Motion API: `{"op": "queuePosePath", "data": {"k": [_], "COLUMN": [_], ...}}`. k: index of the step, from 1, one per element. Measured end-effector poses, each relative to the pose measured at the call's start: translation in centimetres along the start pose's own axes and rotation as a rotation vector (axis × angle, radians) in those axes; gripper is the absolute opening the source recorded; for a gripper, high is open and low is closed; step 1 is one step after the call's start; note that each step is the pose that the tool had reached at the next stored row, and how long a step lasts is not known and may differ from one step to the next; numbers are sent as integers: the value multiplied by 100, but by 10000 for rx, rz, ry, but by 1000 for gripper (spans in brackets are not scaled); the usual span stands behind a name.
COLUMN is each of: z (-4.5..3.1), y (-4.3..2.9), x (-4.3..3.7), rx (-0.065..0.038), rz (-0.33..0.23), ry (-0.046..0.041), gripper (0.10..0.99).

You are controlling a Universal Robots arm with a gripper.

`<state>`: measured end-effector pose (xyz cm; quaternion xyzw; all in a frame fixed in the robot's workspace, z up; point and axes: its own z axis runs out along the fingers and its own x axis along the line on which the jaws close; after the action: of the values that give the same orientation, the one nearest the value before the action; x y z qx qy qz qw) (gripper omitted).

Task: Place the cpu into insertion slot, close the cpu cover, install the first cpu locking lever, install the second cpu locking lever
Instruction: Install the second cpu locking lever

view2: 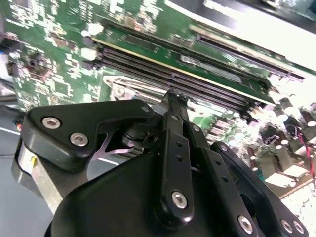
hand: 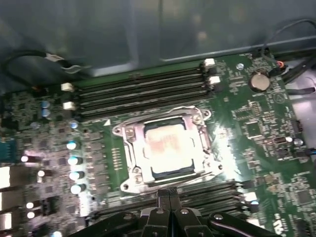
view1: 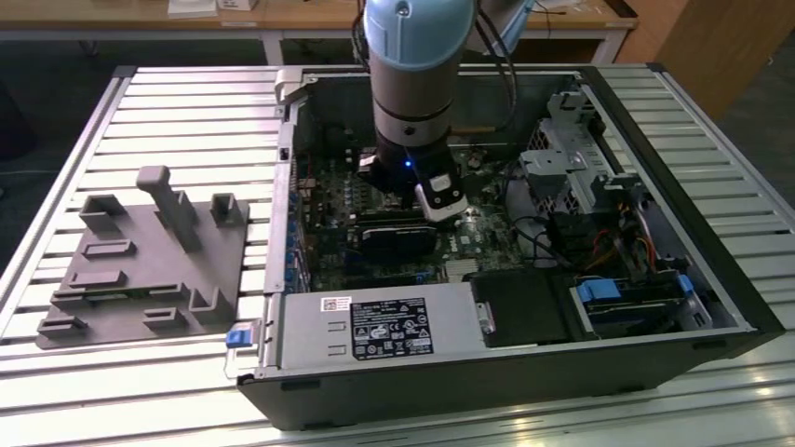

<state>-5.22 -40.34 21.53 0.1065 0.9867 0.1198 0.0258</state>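
Gripper point(hand: 169, 193) has its fingers pressed together, nothing pinched btwn them. In both wrist views the two black tips meet in a narrow point, w/ no chip or lever caught there. A closed tip like that suits pushing or hooking small metal parts, not carrying.

The cpu point(hand: 168, 148) sits in the slot point(hand: 129, 134), pale face up and flat, so step one looks done. The cover point(hand: 203, 140) lies down over it: silvery frame around the chip, face showing thru the square window. It looks seated level, prob. closed. Whether either lever is latched I can't tell; thin metal edges run along the frame but are too blurred to sort out.

In the first wrist view the tip hovers just beside the socket's edge, over the memory slots point(hand: 143, 89) on that side, apart from the cover. That spot fits working a lever along the socket side.

In the exterior view the arm point(view1: 416, 84) reaches straight down into the open case point(view1: 695, 279), gripper mid-board, near the black card point(view1: 397, 237). Grey fixture point(view1: 143, 256) lies on the table at the exterior view's left, well apart from the case.
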Motion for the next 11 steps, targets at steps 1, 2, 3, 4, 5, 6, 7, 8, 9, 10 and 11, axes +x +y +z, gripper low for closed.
{"op": "queuePosePath", "data": {"k": [1,2,3,4,5,6,7,8,9,10,11], "z": [3,6,10,13,17,20,24,29,34,38,42], "y": [9,20,32,44,57,73,89,107,125,143,158], "x": [-18,-33,-47,-57,-63,-66,-68,-68,-68,-66,-63], "rx": [59,112,156,200,245,280,307,327,337,343,345], "rz": [-4,-8,-11,-15,-17,-17,-19,-21,-21,-23,-26], "ry": [-12,-23,-30,-37,-42,-47,-49,-51,-52,-52,-50], "gripper": [106,106,106,106,106,106,106,106,106,106,106]}}
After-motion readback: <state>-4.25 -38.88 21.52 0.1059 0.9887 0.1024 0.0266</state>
